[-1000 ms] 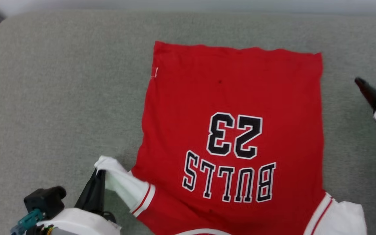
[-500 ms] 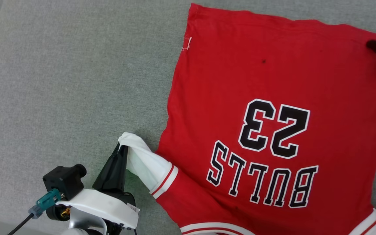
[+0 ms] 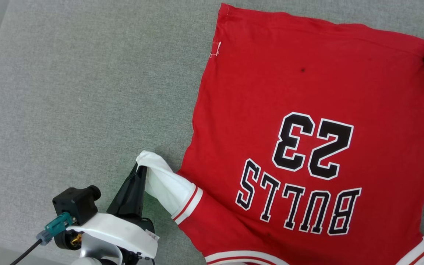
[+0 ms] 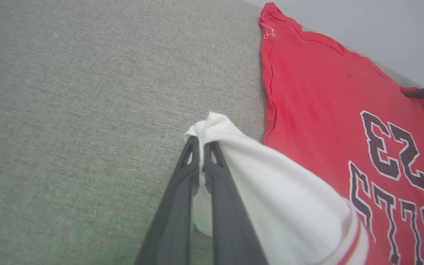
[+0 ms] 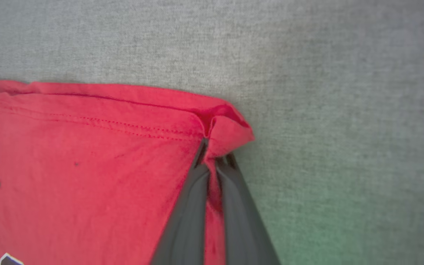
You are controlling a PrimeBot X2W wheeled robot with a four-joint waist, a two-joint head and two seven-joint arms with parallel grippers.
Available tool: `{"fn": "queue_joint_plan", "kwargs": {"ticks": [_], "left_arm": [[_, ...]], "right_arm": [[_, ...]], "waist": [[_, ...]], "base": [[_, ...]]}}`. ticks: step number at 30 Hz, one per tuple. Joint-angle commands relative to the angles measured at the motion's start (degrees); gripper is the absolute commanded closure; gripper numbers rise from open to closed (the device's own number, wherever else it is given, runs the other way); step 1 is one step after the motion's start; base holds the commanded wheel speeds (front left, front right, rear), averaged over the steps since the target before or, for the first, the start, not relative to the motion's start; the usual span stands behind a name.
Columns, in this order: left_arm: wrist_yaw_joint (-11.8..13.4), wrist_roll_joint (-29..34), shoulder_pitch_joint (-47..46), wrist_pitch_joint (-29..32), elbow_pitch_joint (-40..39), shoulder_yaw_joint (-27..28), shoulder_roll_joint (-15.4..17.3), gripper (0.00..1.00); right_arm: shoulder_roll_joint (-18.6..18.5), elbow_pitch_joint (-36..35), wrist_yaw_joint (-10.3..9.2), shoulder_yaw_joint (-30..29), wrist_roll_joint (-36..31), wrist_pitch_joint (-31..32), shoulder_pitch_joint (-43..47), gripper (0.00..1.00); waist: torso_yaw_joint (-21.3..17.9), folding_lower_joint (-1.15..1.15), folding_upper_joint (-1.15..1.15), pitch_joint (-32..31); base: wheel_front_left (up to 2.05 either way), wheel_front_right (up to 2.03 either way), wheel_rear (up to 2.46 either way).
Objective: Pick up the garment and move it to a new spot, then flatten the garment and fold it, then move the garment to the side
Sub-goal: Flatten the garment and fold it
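**Item: garment**. Red jersey-style T-shirt with white short sleeves and striped trim.

**Position:** Spread front up on a grey fabric surface, right of centre. The left half of the surface is bare.

**Orientation:** The long axis runs near to far and is slightly skewed. The hem is at the far end and the collar end is at the near edge. The "BULLS" lettering and the number read upside down from the robot's side. The body panel lies mostly smooth.

**Attachments:**
- The left gripper has its fingers pressed together on the tip of the left sleeve. The sleeve is drawn out to the near left and lifted off the surface, as the left wrist view shows.
- The right gripper has its fingers closed on the far right hem corner. The cloth there is puckered into a small fold.

**Condition notes (judgement):**
- Both holds are slim pinches at the very edges of the cloth. A brisk pull could draw either one out of the fingers.
- The two holds sit diagonally, on the near left sleeve and the far right corner. Lifting or dragging from them would likely twist the panel and bunch it.
- At the hem corner the fingers may have caught only the upper layer, though this cannot be told. If so, the back layer would lag behind and crease.
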Motion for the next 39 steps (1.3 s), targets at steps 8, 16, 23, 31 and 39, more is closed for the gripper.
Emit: {"fn": "queue_joint_plan", "kwargs": {"ticks": [8, 16, 23, 31, 39], "left_arm": [[0.86, -0.69, 1.86, 1.01, 1.19, 0.67, 1.29, 1.0], [2.56, -2.15, 5.88, 1.78, 1.86, 2.4, 2.74, 1.0], [4.35, -3.65, 10.64, 2.21, 1.68, 4.54, 4.27, 1.0], [5.76, -5.01, 13.98, 3.55, 1.73, 6.11, 5.87, 1.0], [6.79, -5.36, 15.58, 4.94, 1.44, 5.97, 6.6, 1.0]], "right_arm": [[-3.35, -5.29, -0.04, 7.95, 4.17, -3.7, 3.67, 1.0], [-12.15, -18.03, -0.04, 13.06, 10.48, -2.63, 16.43, 1.0], [-13.57, -29.6, -0.04, 8.01, 13.77, -1.38, 37.21, 1.0], [-6.51, -34.82, -0.04, 0.67, 14.27, -1.65, 60.51, 1.0], [0.32, -34.87, -0.04, -1.3, 14.78, -5.62, 68.65, 0.0]], "waist": [[-1.69, 0.0, 0.0, -6.63], [-6.23, 0.0, 0.0, -14.57], [-12.13, 0.0, 0.0, -20.46], [-16.22, 0.0, 0.0, -23.01], [-17.67, 0.0, 0.0, -23.64]], "base": [[0.0, 0.0, 0.0], [0.0, 0.0, 0.0], [0.0, 0.0, 0.0], [0.0, 0.0, 0.0], [0.0, 0.0, 0.0]]}}
